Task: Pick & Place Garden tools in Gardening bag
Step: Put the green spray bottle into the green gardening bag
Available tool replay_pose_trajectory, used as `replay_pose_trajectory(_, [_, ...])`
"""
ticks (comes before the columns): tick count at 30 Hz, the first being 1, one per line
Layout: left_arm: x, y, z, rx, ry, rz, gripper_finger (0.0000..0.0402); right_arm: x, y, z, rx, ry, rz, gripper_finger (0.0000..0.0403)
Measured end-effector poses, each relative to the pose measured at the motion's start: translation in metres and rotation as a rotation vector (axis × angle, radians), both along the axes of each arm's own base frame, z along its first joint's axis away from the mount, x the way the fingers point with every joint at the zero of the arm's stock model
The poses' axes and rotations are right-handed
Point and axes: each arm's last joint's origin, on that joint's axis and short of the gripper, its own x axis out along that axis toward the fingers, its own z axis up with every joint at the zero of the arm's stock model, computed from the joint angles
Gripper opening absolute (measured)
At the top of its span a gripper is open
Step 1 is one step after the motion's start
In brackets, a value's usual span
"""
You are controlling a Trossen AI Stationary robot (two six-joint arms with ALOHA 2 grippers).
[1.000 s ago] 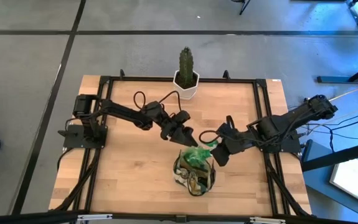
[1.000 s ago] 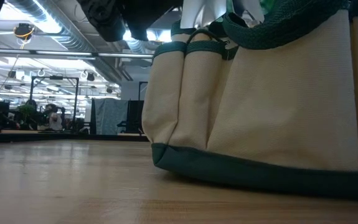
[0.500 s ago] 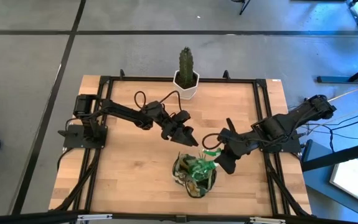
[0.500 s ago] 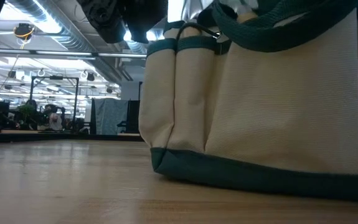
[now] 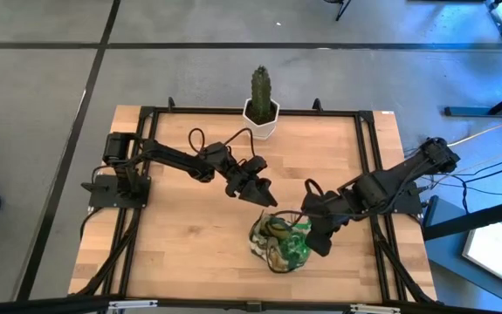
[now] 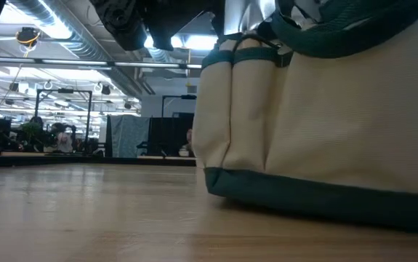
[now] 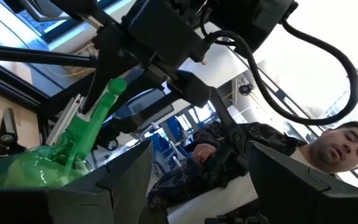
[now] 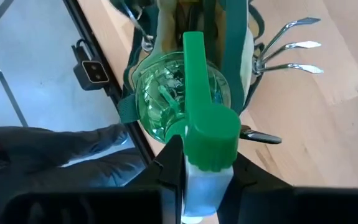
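The gardening bag, a small soft tote of tan fabric with olive-green trim and dark loop handles, stands on the wooden tabletop close to its front edge, a little toward the right side. In the low view the bag's tan wall and green base band fill the right part of the scene, with its side pockets showing as rounded columns. A translucent green spray bottle sits upright in the bag's open mouth, its round body down between the handles and its solid green trigger head toward the right arm. The right gripper is clamped on the bottle's neck just under the green head, a dark finger pressed to either side of it; from above, this gripper sits at the bag's right rim. A silver fork with three curved tines sticks out of a pocket on the bag's outer wall, and dark-handled metal shears show beside it, only partly visible. The left gripper hovers above the tabletop near its centre, just behind the bag and apart from it, its fingers spread and empty. A green cactus in a white pot stands at the middle of the back edge. In the left wrist view a person in a dark patterned sleeve is seen beyond the table.
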Motion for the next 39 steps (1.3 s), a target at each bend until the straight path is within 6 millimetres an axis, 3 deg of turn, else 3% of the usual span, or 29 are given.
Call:
replay_pose_trajectory(9, [0.000,0.000,0.000,0.006,-0.009,0.018,0.0253,0.011,-0.012,-0.003,-0.024,-0.016,-0.007,0.0051])
replay_pose_trajectory(22, [0.001,0.002,-0.001,-0.005,-0.002,0.054,0.0253,0.041,-0.003,-0.045,-0.086,0.124,0.057,0.0051])
replay_pose_trajectory(34, [0.001,-0.004,-0.001,-0.006,0.002,0.039,0.0253,0.034,0.005,-0.034,-0.144,0.110,0.090,0.0051])
replay_pose_trajectory(39, [0.002,-0.004,-0.005,0.003,0.034,0.043,0.0253,0.033,0.012,-0.039,-0.188,0.123,0.108,0.0051])
